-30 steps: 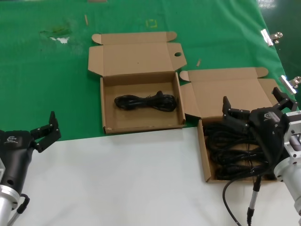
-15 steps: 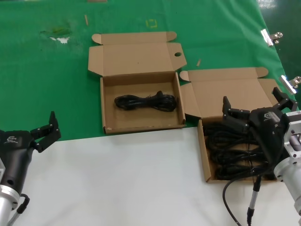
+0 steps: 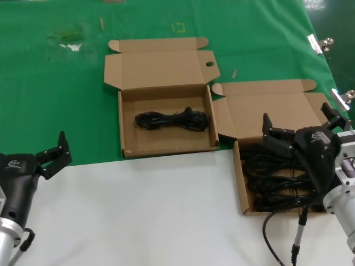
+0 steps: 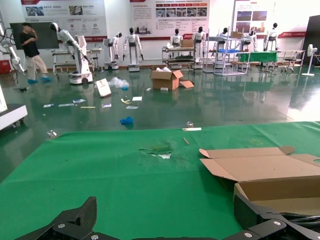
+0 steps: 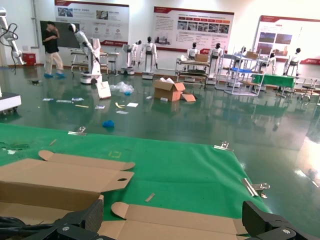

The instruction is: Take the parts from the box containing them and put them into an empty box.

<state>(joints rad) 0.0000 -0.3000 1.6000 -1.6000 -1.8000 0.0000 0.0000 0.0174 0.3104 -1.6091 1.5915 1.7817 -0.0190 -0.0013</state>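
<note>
A table is seen, covered at the far side by green cloth and at the near side by a white surface; a hall with display boards and parked robots is seen behind in both wrist views. Two shallow square brown cardboard mailer boxes with lids hinged back are set on the table. The left box lies on the green cloth and one black wound cable bundle is held in its tray, lying across the middle. The right box is placed just beside it, toward the robot's right and nearer the robot, straddling the cloth edge; its tray is filled with a pile of black power cable bundles. A small round hole is seen in the left box's lid tab. Metal clips are fixed at the cloth edge beyond the right box.

The right hand is held over the right box, above the cable pile, fingers spread wide, nothing gripped. The left hand is parked well apart from the left box, at the cloth edge near the robot, fingers parted, nothing held.
</note>
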